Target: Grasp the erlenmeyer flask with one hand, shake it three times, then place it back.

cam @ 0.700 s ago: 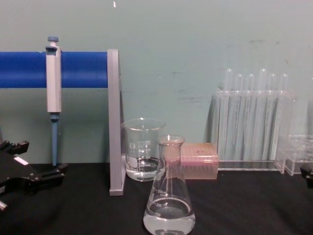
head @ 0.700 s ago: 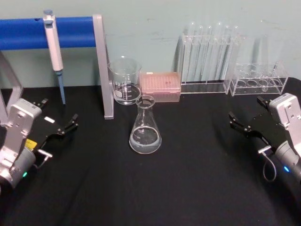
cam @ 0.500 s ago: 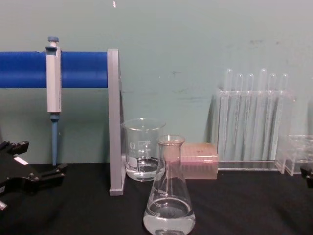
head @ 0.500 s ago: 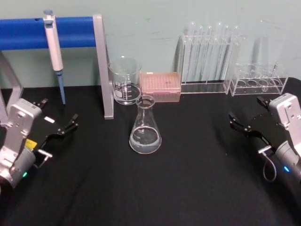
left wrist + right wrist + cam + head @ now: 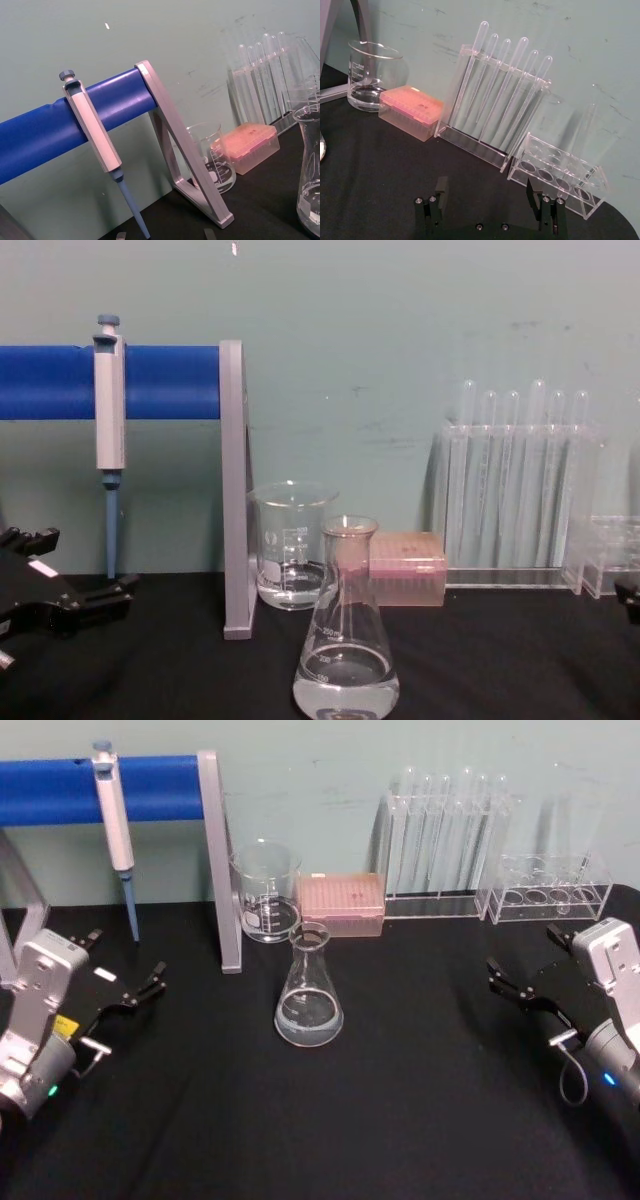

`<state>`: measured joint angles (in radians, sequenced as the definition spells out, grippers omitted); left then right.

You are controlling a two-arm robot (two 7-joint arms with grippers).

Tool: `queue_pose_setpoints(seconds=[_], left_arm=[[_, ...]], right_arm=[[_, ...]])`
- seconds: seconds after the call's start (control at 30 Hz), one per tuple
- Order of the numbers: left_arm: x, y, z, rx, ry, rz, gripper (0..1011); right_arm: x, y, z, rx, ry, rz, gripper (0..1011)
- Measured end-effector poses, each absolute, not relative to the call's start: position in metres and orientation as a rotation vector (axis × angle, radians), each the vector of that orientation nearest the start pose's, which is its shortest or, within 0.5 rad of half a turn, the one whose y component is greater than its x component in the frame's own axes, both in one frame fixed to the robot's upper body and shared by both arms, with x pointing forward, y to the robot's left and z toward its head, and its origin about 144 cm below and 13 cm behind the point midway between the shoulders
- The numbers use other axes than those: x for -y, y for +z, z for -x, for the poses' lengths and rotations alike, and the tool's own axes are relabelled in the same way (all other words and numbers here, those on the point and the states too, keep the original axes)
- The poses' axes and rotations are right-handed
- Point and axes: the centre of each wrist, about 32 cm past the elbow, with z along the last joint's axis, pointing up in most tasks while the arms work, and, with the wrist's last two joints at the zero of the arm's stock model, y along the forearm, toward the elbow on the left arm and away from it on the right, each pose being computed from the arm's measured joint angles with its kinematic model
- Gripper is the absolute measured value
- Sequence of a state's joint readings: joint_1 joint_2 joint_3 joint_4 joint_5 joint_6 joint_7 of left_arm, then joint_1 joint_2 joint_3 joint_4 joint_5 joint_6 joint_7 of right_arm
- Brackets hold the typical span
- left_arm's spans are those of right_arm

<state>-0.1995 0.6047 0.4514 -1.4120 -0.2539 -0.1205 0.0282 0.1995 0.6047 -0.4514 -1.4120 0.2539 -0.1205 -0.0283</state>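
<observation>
The erlenmeyer flask [image 5: 309,990] stands upright on the black table near the middle, with a little clear liquid in its base. It rises low in the centre of the chest view [image 5: 346,640] and sits at the edge of the left wrist view [image 5: 311,170]. My left gripper [image 5: 127,953] rests open at the table's left side, well apart from the flask, and it also shows at the chest view's edge [image 5: 90,560]. My right gripper [image 5: 522,948] rests open at the right side, equally far from the flask; the right wrist view [image 5: 487,192] shows nothing between its fingers.
Behind the flask stand a glass beaker [image 5: 266,892] and a pink tip box [image 5: 343,904]. A rack of test tubes [image 5: 437,840] and a low clear rack [image 5: 553,888] line the back right. A pipette [image 5: 115,820] hangs on a blue-bar stand [image 5: 215,860] at back left.
</observation>
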Motion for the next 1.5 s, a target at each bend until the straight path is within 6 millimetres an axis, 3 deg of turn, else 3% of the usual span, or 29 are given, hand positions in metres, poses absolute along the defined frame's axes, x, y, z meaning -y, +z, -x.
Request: queue_pose_setpoints(seconds=[0.6, 0.93, 1.5], left_arm=[[-0.310, 1.140, -0.489, 0.285, 1.248, -0.304, 1001], [-0.310, 1.140, -0.489, 0.285, 1.248, -0.304, 1001], [-0.310, 1.140, -0.489, 0.285, 1.248, -0.304, 1001]], right_arm=[[0.300, 1.150, -0.493, 0.163, -1.093, 0.222, 1000], [0.277, 1.154, -0.503, 0.071, -0.943, 0.163, 1000], [0.228, 1.151, -0.534, 0.056, -0.759, 0.127, 1000]])
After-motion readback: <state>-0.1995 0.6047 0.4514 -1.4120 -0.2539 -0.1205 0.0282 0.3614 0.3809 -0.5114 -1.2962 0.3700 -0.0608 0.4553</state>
